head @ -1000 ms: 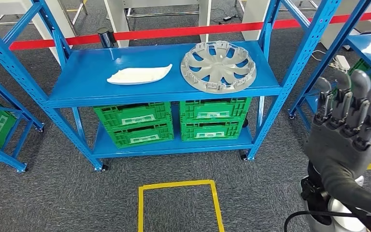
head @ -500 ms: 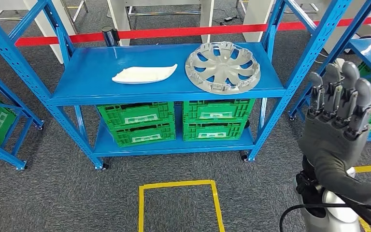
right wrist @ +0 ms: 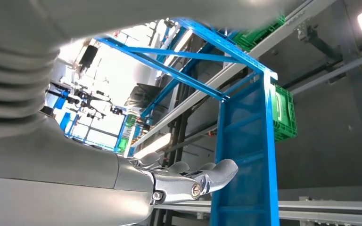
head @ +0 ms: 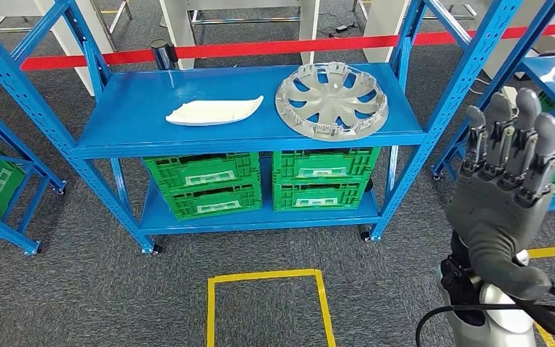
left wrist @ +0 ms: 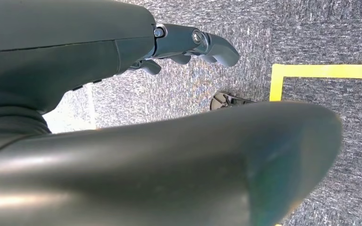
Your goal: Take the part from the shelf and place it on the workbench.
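right hand (head: 507,189): raised right of the shelf (head: 144,123), fingers straight and apart (nothing held)
left hand (left wrist: 188,44): fingers open and nearly straight, holding nothing

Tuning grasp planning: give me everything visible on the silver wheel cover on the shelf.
The wheel cover is a round silver-grey disc, plastic by its look, with curved spokes around a small hub and clip tabs standing along its rim. It lies flat, inner side up, on the right half of the blue top shelf, near the front edge. A white part lies apart to its left. Nothing grips it.
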